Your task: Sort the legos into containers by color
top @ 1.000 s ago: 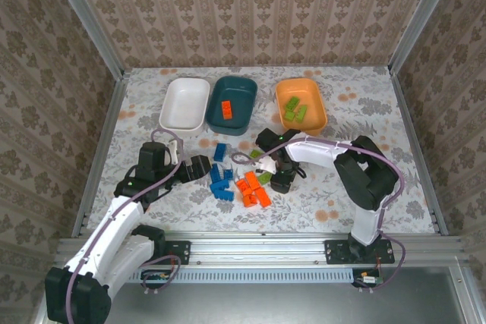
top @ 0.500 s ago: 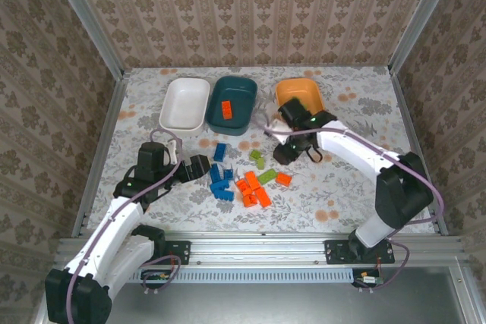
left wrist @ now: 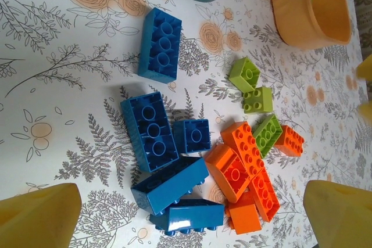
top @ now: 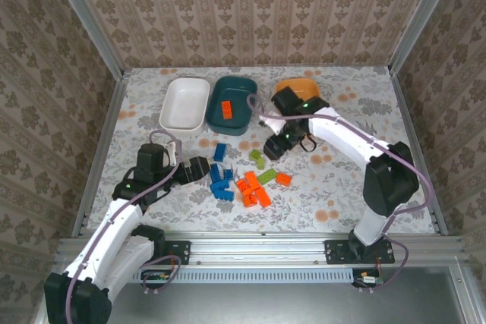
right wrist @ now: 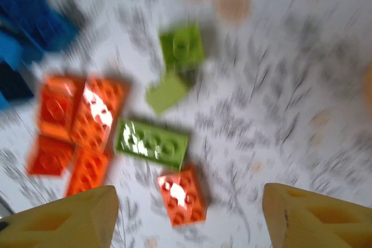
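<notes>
Loose legos lie mid-table: a blue pile [top: 220, 184], an orange pile [top: 253, 190], three light green bricks [top: 258, 158] and a single orange brick [top: 283, 179]. My left gripper [top: 199, 168] hovers just left of the blue pile, open; in the left wrist view its fingers [left wrist: 38, 219] frame blue bricks [left wrist: 150, 137] and orange bricks [left wrist: 244, 166]. My right gripper [top: 277, 144] hangs open above the green bricks. The blurred right wrist view has an orange brick [right wrist: 181, 197] and a green brick [right wrist: 152, 142] below the empty jaws. One orange brick [top: 225, 110] lies in the teal bin [top: 241, 89].
An empty white bin [top: 184, 104] stands left of the teal one. The orange bin [top: 287, 84] at the back is mostly covered by my right arm. Metal frame rails border the table on both sides.
My right arm has swung from the brick pile up toward the orange bin, uncovering the single orange brick, and its jaws have widened. The left arm has stayed put.
</notes>
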Available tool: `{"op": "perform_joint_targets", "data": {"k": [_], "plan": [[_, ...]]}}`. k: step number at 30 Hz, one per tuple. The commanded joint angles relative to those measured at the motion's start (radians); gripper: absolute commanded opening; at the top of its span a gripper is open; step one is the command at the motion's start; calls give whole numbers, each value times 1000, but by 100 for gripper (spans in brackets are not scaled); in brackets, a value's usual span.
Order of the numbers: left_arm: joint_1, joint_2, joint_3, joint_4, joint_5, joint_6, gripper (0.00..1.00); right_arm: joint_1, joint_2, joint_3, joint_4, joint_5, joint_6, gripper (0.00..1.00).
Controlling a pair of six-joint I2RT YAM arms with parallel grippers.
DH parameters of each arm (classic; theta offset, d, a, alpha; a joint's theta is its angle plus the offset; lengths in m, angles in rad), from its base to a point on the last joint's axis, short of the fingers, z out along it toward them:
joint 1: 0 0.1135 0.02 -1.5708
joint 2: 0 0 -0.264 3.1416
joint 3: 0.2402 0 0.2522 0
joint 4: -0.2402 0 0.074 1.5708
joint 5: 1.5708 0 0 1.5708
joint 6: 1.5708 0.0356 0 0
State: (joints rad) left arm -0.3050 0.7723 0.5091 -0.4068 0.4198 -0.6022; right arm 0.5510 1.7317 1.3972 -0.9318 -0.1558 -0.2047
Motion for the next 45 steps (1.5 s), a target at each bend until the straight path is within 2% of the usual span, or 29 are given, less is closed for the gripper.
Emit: {"op": "perform_joint_targets", "data": {"k": [1, 12, 19, 22, 28, 36, 40, 45], "plan": [[7, 39, 15, 43, 17, -12, 100, 38, 27, -58, -98, 135, 2, 73], [9, -9, 6, -14, -6, -3, 100, 72, 174, -85, -27, 179, 2, 74], [12, -10, -2, -15, -10, -5, 100, 77, 208, -111, 4, 173, 1, 72], [12, -2, 0, -6, -5, -7, 100, 78, 215, -121, 8, 180, 6, 66], [12, -2, -3, -9, -3, -2, 100, 78, 197, -128, 3, 170, 24, 33], [18, -20, -15, -14, -3, 5, 100, 43, 91, -54, -36, 160, 49, 32], [22, -19, -27, 2, 0, 2, 100, -10, 40, 93, 45, 39, 147, 32], [24, -18, -34, 8, 5, 0, 100, -61, 88, 198, 378, -217, 481, 32]]}}
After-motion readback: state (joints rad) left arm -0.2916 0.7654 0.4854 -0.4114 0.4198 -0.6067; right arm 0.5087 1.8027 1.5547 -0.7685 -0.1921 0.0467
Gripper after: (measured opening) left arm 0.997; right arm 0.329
